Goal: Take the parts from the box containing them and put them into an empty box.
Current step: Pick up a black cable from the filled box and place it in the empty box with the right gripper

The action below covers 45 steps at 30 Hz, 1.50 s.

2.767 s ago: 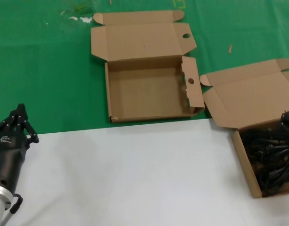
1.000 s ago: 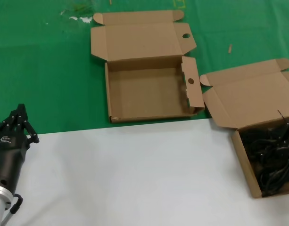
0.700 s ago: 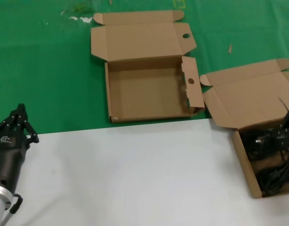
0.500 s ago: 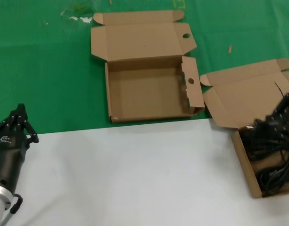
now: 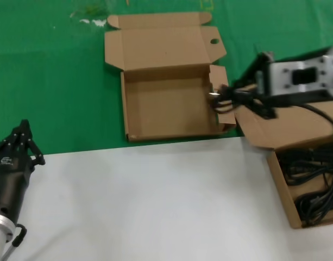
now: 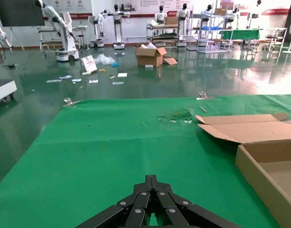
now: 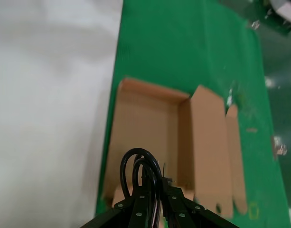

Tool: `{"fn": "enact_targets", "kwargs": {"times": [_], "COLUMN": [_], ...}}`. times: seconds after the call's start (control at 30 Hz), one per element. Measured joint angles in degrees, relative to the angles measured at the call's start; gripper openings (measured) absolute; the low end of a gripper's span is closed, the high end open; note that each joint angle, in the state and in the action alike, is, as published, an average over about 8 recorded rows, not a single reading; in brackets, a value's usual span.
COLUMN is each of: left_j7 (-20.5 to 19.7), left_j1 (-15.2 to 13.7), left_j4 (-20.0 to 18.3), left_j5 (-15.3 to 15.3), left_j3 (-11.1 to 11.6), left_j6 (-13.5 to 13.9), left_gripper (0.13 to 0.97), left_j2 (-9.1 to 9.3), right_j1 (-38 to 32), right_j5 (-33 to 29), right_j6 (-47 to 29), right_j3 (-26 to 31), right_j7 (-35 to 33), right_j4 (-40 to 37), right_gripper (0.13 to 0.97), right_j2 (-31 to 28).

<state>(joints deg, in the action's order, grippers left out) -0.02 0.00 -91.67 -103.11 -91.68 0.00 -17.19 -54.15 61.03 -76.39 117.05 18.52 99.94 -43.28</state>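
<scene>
Landmark: empty box.

Box with parts (image 5: 279, 182) near right of empty box, on white sheet (image 5: 144, 201), lid open; black cord bundles (image 5: 313, 185) lie inside.

Left gripper (image 5: 19, 144) parked near left of empty box, at white sheet's edge, fingers pressed together, holding nothing.

Empty box (image 5: 169, 106) on green cloth (image 5: 52, 81), lid folded back, round-holed flap standing at right wall; interior bare.

Right gripper (image 5: 223, 98) at empty box's right wall, above holed flap, pinching looped black power cord (image 7: 141, 171); arm extends rightward over other box's lid.
</scene>
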Motion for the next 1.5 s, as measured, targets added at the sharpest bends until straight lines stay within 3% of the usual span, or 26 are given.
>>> {"fn": "enact_targets", "kwargs": {"times": [0.3, 0.6, 1.07, 1.5], "left_j7": [0.0, 0.0, 0.0, 0.0], "left_j1": [0.0, 0.0, 0.0, 0.0], "left_j4": [0.0, 0.0, 0.0, 0.0], "left_j5": [0.0, 0.0, 0.0, 0.0], "left_j3": [0.0, 0.0, 0.0, 0.0], "left_j6": [0.0, 0.0, 0.0, 0.0], "left_gripper": [0.140, 0.140, 0.140, 0.140], "left_j2": [0.00, 0.00, 0.00, 0.00], "right_j1": [-3.8, -4.2, -4.1, -3.1], "right_j5": [-7.6, -12.5, -15.8, -14.6], "right_j6": [5.3, 11.5, 20.5, 23.0], "right_j3": [5.4, 8.8, 9.8, 8.6], "right_j7": [2.4, -0.2, -6.1, -7.7], "right_j4": [-9.1, -17.9, -30.2, -33.1], "right_gripper": [0.167, 0.167, 0.167, 0.205], "right_j2": [13.8, 21.8, 27.8, 29.0]}}
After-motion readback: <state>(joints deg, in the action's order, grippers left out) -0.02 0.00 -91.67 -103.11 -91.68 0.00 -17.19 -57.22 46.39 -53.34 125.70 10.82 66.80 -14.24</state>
